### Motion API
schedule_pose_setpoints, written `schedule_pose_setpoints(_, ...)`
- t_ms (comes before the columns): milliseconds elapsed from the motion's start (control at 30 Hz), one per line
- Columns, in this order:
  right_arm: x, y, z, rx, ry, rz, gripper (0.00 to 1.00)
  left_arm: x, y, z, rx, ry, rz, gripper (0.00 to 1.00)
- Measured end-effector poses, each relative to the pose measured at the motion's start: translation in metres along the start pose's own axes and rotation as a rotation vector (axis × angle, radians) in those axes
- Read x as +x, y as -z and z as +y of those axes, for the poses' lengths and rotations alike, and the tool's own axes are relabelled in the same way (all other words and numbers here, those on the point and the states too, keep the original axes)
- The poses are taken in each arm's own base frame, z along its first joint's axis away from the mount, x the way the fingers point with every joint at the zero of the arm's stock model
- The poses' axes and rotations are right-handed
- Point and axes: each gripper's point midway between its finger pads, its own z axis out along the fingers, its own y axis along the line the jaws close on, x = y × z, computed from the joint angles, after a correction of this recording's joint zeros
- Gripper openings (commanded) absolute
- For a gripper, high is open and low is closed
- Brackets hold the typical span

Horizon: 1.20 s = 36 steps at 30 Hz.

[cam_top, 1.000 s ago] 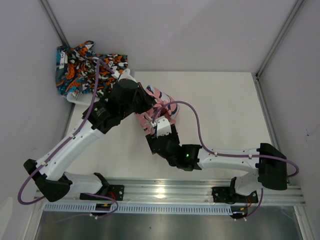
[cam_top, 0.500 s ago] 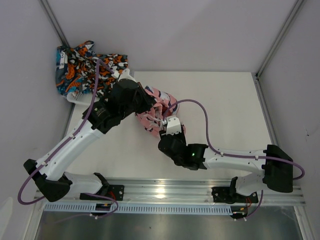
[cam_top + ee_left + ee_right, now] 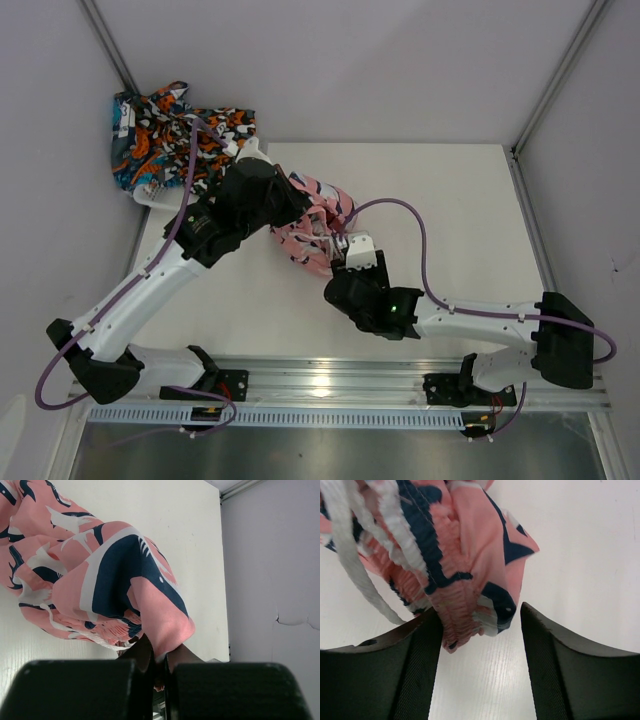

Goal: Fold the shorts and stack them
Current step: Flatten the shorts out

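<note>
Three shorts are in view: the pink shorts [image 3: 320, 200] hang bunched over the tabletop [image 3: 460, 220] near the middle of its far edge, and the other two shorts [image 3: 170, 130] are heaped past the far-left corner over a white basket [image 3: 150, 192]. The left gripper [image 3: 160, 662] is pinched tight on a pink fold, and its wrist hides the bundle's left side from above. The right gripper [image 3: 479, 614] has its jaws apart on either side of the gathered waistband corner, with a white drawstring [image 3: 350, 555] dangling beside it.
</note>
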Motion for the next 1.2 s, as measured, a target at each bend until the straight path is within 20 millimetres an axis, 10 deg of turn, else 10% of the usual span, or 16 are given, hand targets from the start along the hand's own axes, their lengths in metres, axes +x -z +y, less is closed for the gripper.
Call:
schedule_pose_setpoints(367,0.022,-0.005,-0.011,0.038,0.046,0.019,0.63,-0.005,0.006,-0.008,0.025,0.004,-0.001,0.00)
schedule_pose_setpoints(633,0.023,-0.004,-0.021,0.067,0.025,0.004,0.00,-0.003,0.013,-0.009,0.024,-0.008,0.026,0.00)
schedule_pose_setpoints(1000,-0.042,0.062,-0.034,-0.273,-0.148,-0.094,0.00,-0.051,0.059,-0.047,0.125,-0.014,-0.026,0.00)
schedule_pose_setpoints(1200,-0.071,0.101,0.018,-0.561,-0.115,-0.058,0.00,-0.079,0.100,-0.069,0.185,-0.041,-0.059,0.00)
